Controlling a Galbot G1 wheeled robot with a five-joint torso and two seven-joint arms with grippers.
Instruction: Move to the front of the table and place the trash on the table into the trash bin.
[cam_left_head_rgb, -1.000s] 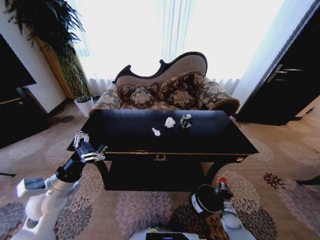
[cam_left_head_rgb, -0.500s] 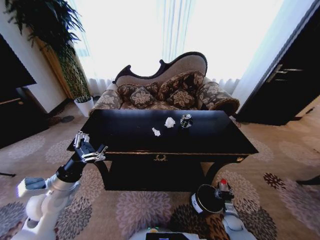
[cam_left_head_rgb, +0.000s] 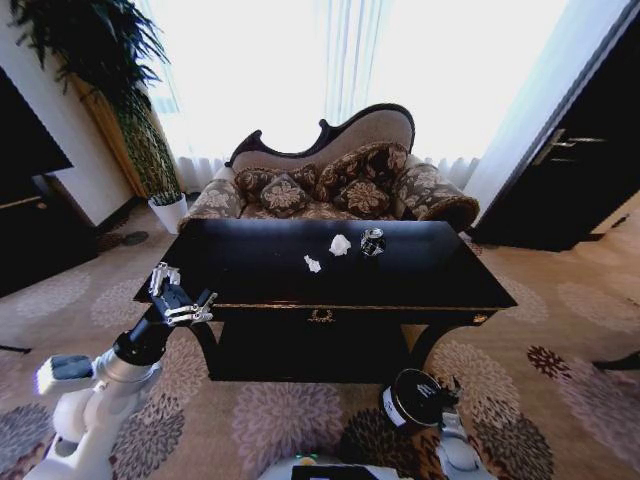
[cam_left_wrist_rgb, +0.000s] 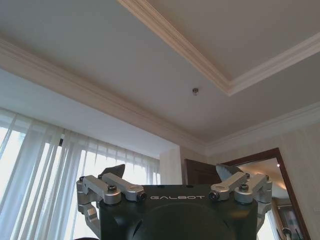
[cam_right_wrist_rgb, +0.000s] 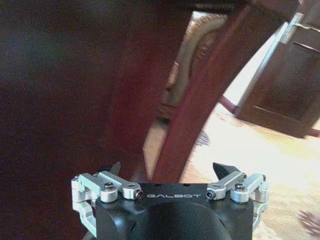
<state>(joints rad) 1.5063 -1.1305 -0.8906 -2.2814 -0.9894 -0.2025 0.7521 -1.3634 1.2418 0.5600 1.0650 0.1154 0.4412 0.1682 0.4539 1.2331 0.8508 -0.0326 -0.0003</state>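
Observation:
The black table (cam_left_head_rgb: 430, 275) stands in front of me. On it lie two white paper wads of trash (cam_left_head_rgb: 340, 244) (cam_left_head_rgb: 312, 263) and a small dark item (cam_left_head_rgb: 372, 241). The round dark trash bin (cam_left_head_rgb: 406, 400) sits on the carpet by the table's front right leg. My right gripper (cam_left_head_rgb: 446, 388) is low beside the bin's rim. In the right wrist view that gripper (cam_right_wrist_rgb: 169, 171) is open and holds nothing, facing the curved table leg (cam_right_wrist_rgb: 200, 100). My left gripper (cam_left_head_rgb: 181, 294) is raised at the table's left front corner. It is open and points up at the ceiling (cam_left_wrist_rgb: 171, 172).
An ornate sofa (cam_left_head_rgb: 330, 180) stands behind the table against bright curtains. A potted plant (cam_left_head_rgb: 130, 120) and a black cabinet (cam_left_head_rgb: 30, 235) are at the left, and a dark door (cam_left_head_rgb: 580, 170) is at the right. Patterned carpet surrounds the table.
The red-capped bottle that stood in my right gripper above the bin no longer shows, and the right gripper has sunk a little. The left arm has hardly moved.

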